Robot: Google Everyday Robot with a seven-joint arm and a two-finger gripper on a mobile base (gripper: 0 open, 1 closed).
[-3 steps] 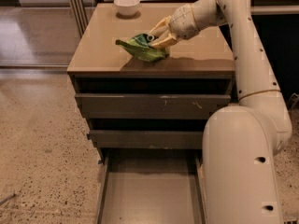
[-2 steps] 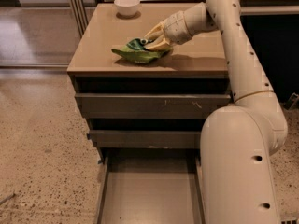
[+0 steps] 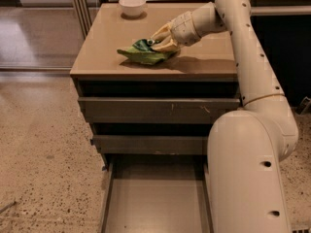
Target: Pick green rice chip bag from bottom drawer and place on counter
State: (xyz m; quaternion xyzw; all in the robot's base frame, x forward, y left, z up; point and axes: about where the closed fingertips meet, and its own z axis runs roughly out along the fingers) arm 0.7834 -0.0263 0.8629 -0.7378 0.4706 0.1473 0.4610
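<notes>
the green rice chip bag now lies lower and flatter than a second ago, when its left tip hung clear above the tan surface; it now appears to rest on the counter, near the front edge and well apart from the white bowl at the back. the gripper sits just above the counter at the bag's right end, its two pale fingers opening around that end, so the bag is set down and being let go. judging by this, only the rest of the release and the retreat remain. the right end of the bag is hidden between the fingers, its logo is crumpled beyond reading, and whether its full weight is on the counter is hard to say. the bottom drawer stands pulled out, its front cut off by the frame and its right wall hidden behind the robot's arm.
</notes>
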